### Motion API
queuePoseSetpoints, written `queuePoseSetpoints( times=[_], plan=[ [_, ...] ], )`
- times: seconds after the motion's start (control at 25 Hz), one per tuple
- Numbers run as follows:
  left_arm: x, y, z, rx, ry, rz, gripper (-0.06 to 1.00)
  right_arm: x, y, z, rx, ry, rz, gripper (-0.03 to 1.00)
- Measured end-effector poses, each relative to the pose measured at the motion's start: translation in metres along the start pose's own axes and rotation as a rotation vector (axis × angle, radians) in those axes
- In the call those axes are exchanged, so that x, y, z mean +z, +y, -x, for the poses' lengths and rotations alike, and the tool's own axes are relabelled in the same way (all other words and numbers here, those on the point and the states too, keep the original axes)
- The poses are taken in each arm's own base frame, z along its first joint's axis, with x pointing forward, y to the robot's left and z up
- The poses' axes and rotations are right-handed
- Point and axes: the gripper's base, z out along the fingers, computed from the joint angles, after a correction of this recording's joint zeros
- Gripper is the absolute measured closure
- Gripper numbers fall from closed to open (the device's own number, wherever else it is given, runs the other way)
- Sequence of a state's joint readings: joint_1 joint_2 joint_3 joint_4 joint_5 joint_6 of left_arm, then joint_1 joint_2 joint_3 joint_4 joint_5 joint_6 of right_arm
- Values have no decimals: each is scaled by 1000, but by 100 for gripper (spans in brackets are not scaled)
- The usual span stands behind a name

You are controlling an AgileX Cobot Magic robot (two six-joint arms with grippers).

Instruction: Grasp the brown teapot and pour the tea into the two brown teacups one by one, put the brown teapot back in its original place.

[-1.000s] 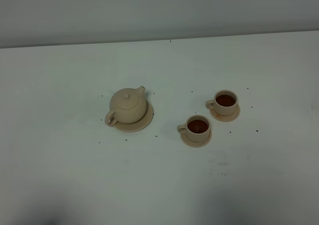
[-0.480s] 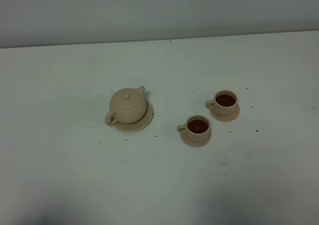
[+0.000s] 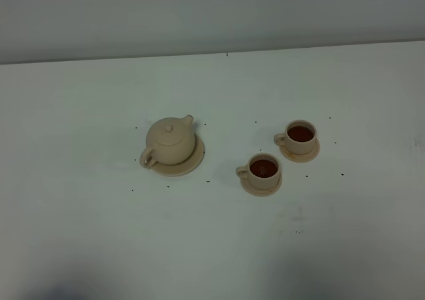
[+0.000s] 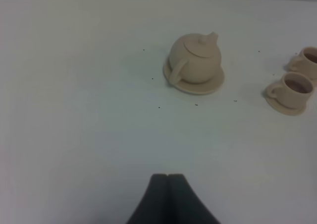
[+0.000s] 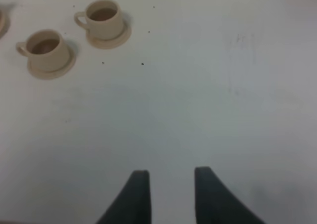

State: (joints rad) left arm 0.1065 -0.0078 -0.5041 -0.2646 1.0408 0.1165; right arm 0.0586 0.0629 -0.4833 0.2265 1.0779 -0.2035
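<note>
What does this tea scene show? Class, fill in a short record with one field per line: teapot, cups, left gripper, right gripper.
teapot: brown teapot upright on the wide saucer, lid on, nothing gripping it
cups: near teacup and far teacup, each on its own small saucer, both holding dark tea
left gripper: left gripper shut, empty, apart from the teapot
right gripper: right gripper open, empty, apart from the cups
</note>
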Motion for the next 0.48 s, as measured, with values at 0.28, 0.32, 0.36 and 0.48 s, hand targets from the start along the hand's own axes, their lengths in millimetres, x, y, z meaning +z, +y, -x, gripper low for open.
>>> queuePoseSetpoints(
  times=[0.28, 0.32, 0.36, 0.48],
  plan=[
    [0, 0, 0, 0, 0, 0, 96, 0, 0, 0, 0, 0, 0, 73],
    [0, 0, 0, 0, 0, 0, 96, 0, 0, 0, 0, 0, 0, 73],
    [0, 0, 0, 0, 0, 0, 96, 0, 0, 0, 0, 0, 0, 73],
    [0, 0, 0, 0, 0, 0, 96, 0, 0, 0, -1, 0, 0, 73]
  ],
)
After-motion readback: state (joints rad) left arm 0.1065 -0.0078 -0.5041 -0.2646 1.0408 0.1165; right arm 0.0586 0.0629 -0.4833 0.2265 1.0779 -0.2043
